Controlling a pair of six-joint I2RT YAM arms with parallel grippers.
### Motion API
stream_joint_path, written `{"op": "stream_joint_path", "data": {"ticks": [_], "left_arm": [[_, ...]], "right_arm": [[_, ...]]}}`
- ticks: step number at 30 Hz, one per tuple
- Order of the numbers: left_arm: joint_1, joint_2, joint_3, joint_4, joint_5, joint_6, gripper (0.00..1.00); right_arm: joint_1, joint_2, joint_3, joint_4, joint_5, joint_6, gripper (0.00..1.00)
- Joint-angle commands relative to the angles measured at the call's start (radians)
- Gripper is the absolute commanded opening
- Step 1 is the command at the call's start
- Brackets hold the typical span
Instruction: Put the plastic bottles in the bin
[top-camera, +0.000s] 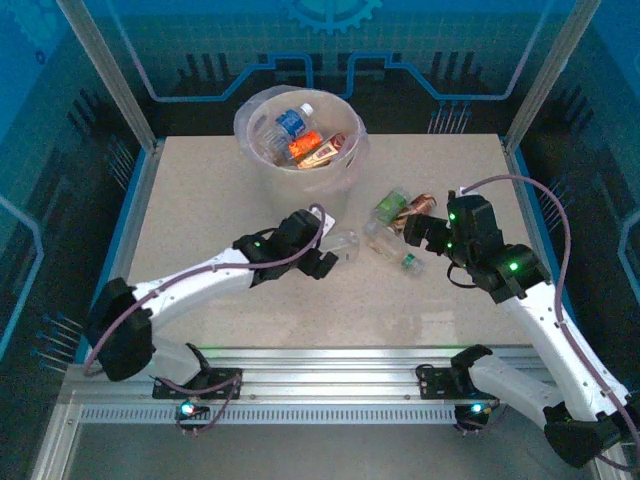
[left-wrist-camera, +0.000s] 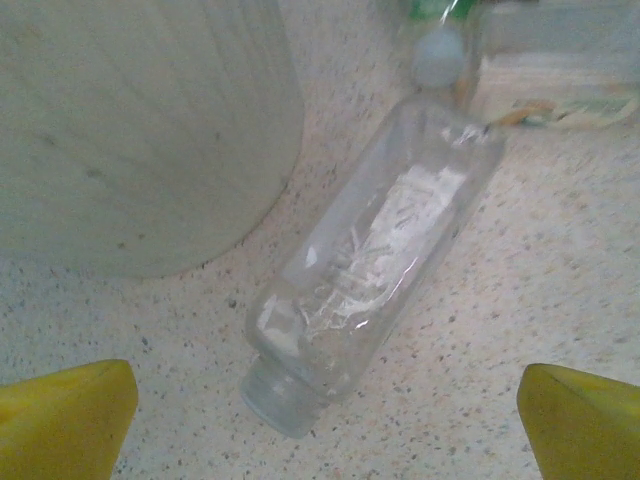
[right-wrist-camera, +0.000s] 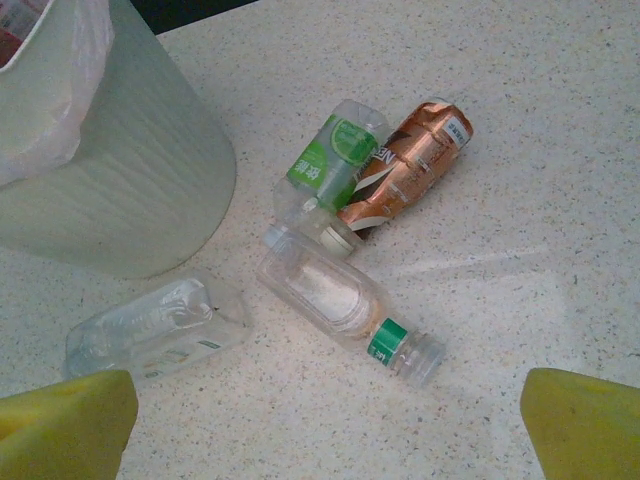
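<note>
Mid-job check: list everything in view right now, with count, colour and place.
bin: one, translucent whitish, clear liner, far middle of the table
bottles in the bin: at least three, blue-labelled, orange, brownish
clear bottle: one, lying beside the bin, in front of the left jaws
green-labelled bottle: one, right of the bin
copper can: one, against the green-labelled bottle
green-banded clear bottle: one, just nearer than that pair
table: one, beige speckled
left arm: white and black, jaws open
right arm: white and black, jaws open, by the cluster

Spread wide: left pincer, right pincer
</note>
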Motion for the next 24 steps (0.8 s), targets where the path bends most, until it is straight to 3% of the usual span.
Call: {"op": "stream_joint_path", "data": {"ticks": [1,12,24], "left_arm": [[-0.008,0.044,-0.005,0.017,-0.059,-0.033,0.99],[-0.007,0.17,0.035,0.035,-0.103,-0.042,0.99],[-0.006,0.229,0.066,0.036,-0.08,-0.056,0.99]], "right_arm": [[-0.017,-0.013,-0.009,-0.015,0.011,0.018,1.0],[-0.023,-0.013,-0.016,-0.015,0.01,0.015,1.0],[-0.028,-0.009,-0.022,-0.01,0.011,0.01,1.0]]}}
